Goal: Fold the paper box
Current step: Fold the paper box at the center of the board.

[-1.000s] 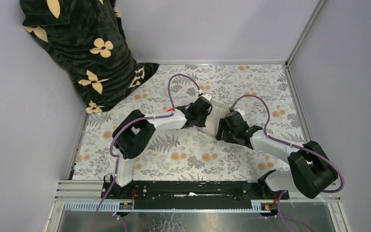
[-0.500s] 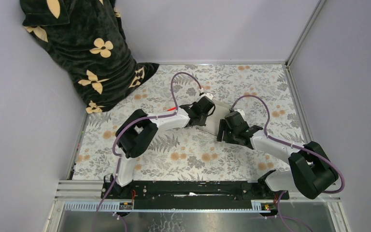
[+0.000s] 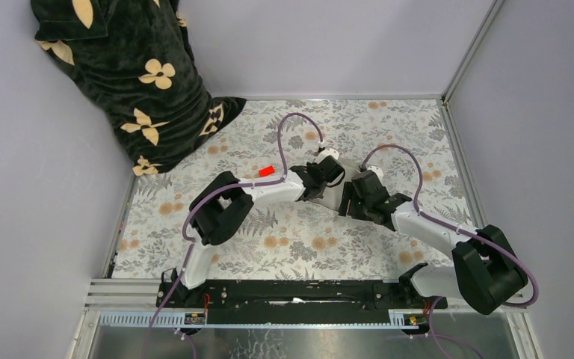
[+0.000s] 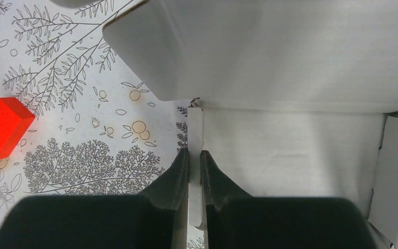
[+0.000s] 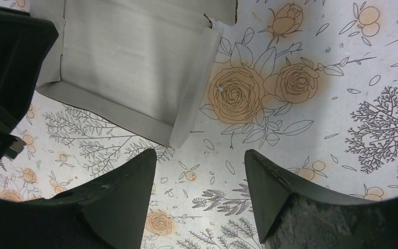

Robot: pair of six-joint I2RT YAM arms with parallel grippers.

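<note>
The paper box (image 4: 290, 150) is white thin cardboard, partly folded, with a raised flap (image 4: 269, 52) at the top of the left wrist view. My left gripper (image 4: 195, 153) is shut on the thin upright left edge of the box. From above, the box (image 3: 343, 179) is mostly hidden between the two gripper heads at mid-table. My left gripper (image 3: 332, 182) reaches in from the left. My right gripper (image 5: 201, 155) is open above bare tablecloth, with the box's near corner (image 5: 181, 135) just ahead of its left finger. Seen from above, the right gripper (image 3: 350, 196) sits right of the box.
A small red block (image 3: 266, 171) lies on the floral tablecloth left of the box, also in the left wrist view (image 4: 2, 128). A black cloth with cream flowers (image 3: 134, 82) fills the far left corner. Grey walls and metal rails (image 3: 460, 157) bound the table.
The left arm has shifted slightly rightward with the box edge in its grip, uncovering the red block. The right gripper has shifted slightly away and to the right, still open.
</note>
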